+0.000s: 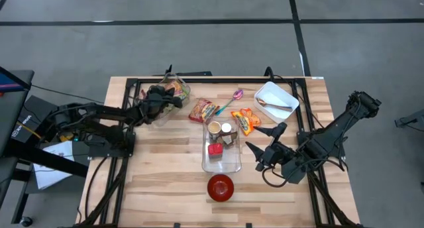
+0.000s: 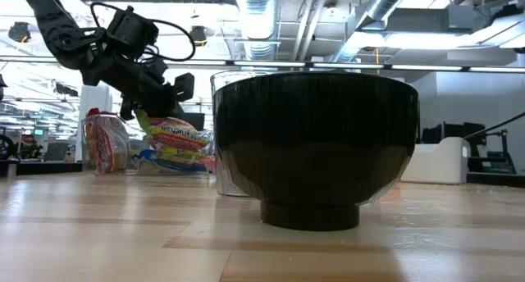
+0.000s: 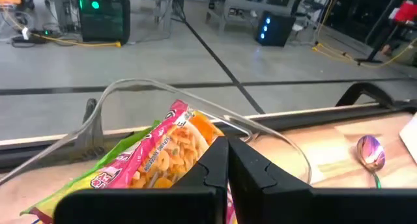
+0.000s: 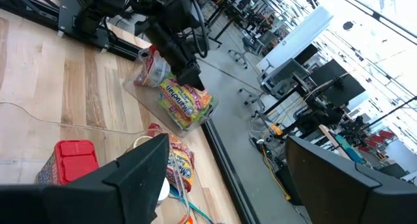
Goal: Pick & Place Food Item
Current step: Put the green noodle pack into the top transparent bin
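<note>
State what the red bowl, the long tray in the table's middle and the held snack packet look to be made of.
Red bowl: glossy, likely lacquered plastic, showing highlights.
Long tray: clear plastic; wood shows through.
Snack packet: shiny printed plastic film, crinkled, pinched by the shut left gripper.

A robotics lab is showing: exposed ceiling ducts, equipment racks and workstations standing around.

Glossy plastic snack bag, clear plastic tub, slightly shiny planked wooden table.
</note>
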`<action>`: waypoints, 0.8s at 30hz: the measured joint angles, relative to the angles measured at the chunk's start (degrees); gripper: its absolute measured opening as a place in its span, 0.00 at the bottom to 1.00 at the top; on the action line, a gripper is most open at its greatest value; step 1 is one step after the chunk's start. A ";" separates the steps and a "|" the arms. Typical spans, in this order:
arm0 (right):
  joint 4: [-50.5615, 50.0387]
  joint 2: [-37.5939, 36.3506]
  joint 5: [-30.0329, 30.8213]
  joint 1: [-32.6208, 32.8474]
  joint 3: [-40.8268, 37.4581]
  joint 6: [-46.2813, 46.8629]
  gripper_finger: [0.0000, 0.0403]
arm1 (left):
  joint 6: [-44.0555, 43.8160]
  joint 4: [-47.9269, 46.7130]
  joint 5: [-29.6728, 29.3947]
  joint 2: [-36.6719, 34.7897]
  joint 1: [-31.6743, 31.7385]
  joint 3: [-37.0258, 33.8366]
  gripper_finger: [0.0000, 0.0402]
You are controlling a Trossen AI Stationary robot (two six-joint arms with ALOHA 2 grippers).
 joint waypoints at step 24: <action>0.00 0.00 -0.02 -0.07 0.00 -0.04 0.74 | -1.43 1.26 6.61 0.00 1.68 0.00 0.00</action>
